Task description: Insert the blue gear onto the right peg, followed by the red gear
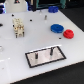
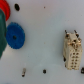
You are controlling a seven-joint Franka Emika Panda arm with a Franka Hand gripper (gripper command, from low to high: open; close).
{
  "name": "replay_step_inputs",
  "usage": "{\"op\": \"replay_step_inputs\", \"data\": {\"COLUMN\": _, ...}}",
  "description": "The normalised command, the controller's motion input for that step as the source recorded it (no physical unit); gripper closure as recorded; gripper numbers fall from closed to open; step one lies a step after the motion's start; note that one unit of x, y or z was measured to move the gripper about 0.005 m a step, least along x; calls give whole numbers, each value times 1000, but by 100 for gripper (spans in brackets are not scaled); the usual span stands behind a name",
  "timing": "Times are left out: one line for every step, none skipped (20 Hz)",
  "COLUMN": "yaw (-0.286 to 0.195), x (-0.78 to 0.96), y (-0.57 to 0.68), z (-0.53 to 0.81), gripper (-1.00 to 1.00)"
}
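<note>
The blue gear (image 1: 57, 28) lies flat on the white table at the exterior view's right. The smaller red gear (image 1: 68, 34) lies right beside it, nearer the table's edge. The black-bordered grey plate (image 1: 56, 55) lies in front, with two thin dark pegs. The right peg (image 1: 50, 50) stands bare, and so does the other peg (image 1: 36, 55). In the wrist view the blue gear (image 2: 15, 35) shows whole and the red gear (image 2: 4, 10) is cut by the picture's edge. A gripper finger shows in the wrist view.
A beige pronged block (image 1: 19, 27) stands on the table at the exterior view's left and shows in the wrist view (image 2: 71, 50). Small dark bits (image 1: 45, 17) lie scattered on the table. A green gripper finger shows at the wrist view's left edge.
</note>
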Motion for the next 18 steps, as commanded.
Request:
{"op": "replay_step_inputs", "data": {"yaw": 0, "x": -456, "y": 691, "z": -16, "gripper": -100}}
{"op": "replay_step_inputs", "data": {"yaw": 0, "x": -459, "y": 692, "z": 23, "gripper": -100}}
{"op": "replay_step_inputs", "data": {"yaw": 0, "x": -453, "y": 702, "z": -7, "gripper": -100}}
{"op": "replay_step_inputs", "data": {"yaw": 0, "x": -463, "y": 705, "z": 13, "gripper": -100}}
{"op": "replay_step_inputs", "data": {"yaw": 0, "x": -456, "y": 709, "z": 6, "gripper": -100}}
{"op": "replay_step_inputs", "data": {"yaw": 0, "x": -469, "y": 696, "z": 3, "gripper": -100}}
{"op": "replay_step_inputs", "data": {"yaw": 0, "x": -443, "y": 707, "z": 2, "gripper": -100}}
{"op": "replay_step_inputs", "data": {"yaw": 0, "x": -432, "y": 670, "z": -65, "gripper": -100}}
{"op": "replay_step_inputs", "data": {"yaw": 0, "x": -407, "y": 660, "z": -84, "gripper": -100}}
{"op": "replay_step_inputs", "data": {"yaw": 0, "x": -412, "y": 656, "z": -103, "gripper": -100}}
{"op": "replay_step_inputs", "data": {"yaw": 0, "x": -347, "y": 676, "z": -186, "gripper": -100}}
{"op": "replay_step_inputs", "data": {"yaw": 0, "x": -295, "y": 661, "z": -261, "gripper": -100}}
{"op": "replay_step_inputs", "data": {"yaw": 0, "x": -272, "y": 662, "z": -296, "gripper": -100}}
{"op": "replay_step_inputs", "data": {"yaw": 0, "x": -303, "y": 624, "z": -271, "gripper": -100}}
{"op": "replay_step_inputs", "data": {"yaw": 0, "x": -266, "y": 563, "z": -336, "gripper": -100}}
{"op": "replay_step_inputs", "data": {"yaw": 0, "x": -275, "y": 535, "z": -383, "gripper": -100}}
{"op": "replay_step_inputs", "data": {"yaw": 0, "x": -251, "y": 478, "z": -437, "gripper": -100}}
{"op": "replay_step_inputs", "data": {"yaw": 0, "x": -218, "y": 408, "z": -457, "gripper": -100}}
